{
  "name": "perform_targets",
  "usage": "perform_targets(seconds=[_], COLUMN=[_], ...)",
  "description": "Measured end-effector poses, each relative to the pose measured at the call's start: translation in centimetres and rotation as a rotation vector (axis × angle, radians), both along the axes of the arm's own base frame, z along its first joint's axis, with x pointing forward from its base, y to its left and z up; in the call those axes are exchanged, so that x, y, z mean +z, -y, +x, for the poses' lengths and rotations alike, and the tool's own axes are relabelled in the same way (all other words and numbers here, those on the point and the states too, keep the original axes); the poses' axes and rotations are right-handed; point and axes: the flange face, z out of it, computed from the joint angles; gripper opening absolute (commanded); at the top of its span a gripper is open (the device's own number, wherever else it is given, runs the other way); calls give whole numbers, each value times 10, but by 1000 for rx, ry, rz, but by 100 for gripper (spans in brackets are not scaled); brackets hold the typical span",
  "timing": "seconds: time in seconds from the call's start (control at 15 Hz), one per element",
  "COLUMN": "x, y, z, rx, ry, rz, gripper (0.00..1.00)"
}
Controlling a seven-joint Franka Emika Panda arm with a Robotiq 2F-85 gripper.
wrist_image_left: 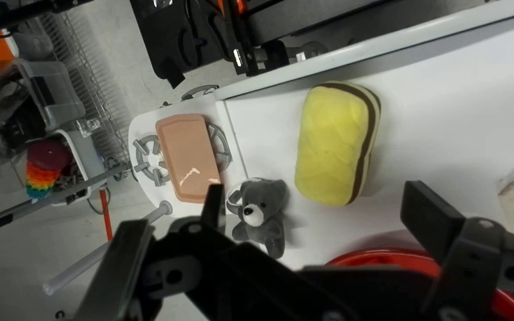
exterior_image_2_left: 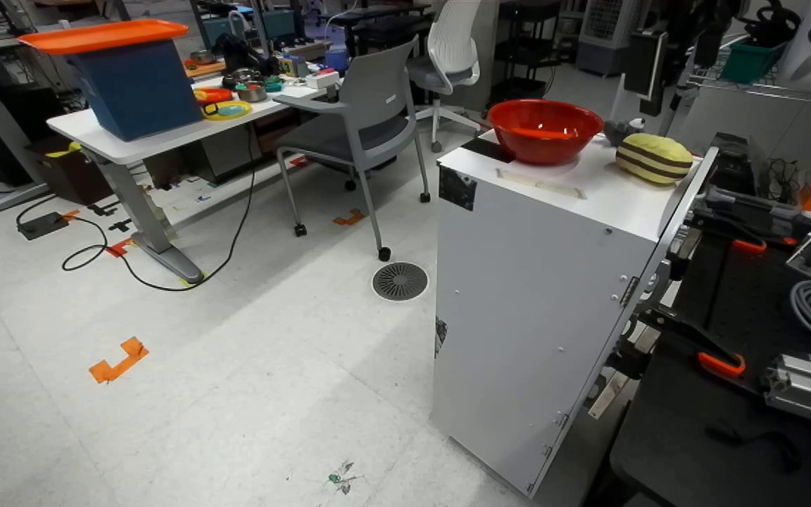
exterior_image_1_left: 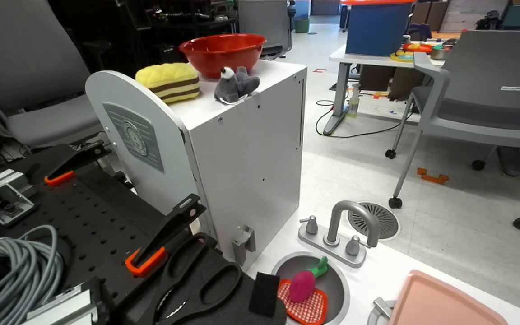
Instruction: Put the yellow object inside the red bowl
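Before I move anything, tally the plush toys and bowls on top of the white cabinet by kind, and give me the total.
Plush toys: 2 (yellow brown-striped plush, gray plush bear)
Bowls: 1 (glossy red bowl)
Total: 3

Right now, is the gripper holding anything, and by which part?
Nothing is held: the gripper is open, and the yellow toy lies on the white cabinet.
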Motion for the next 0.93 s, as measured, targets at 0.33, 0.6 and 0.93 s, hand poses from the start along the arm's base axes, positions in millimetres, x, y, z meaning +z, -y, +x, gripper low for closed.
perform_targets(seconds=[0.33,0.6,0.93], x=[-2,-2,-8], y=[9,0,-19], z=[4,14,41], rx=[41,130,265], ry=[22,5,35], rz=[-25,-20,39], gripper=[100,100,100])
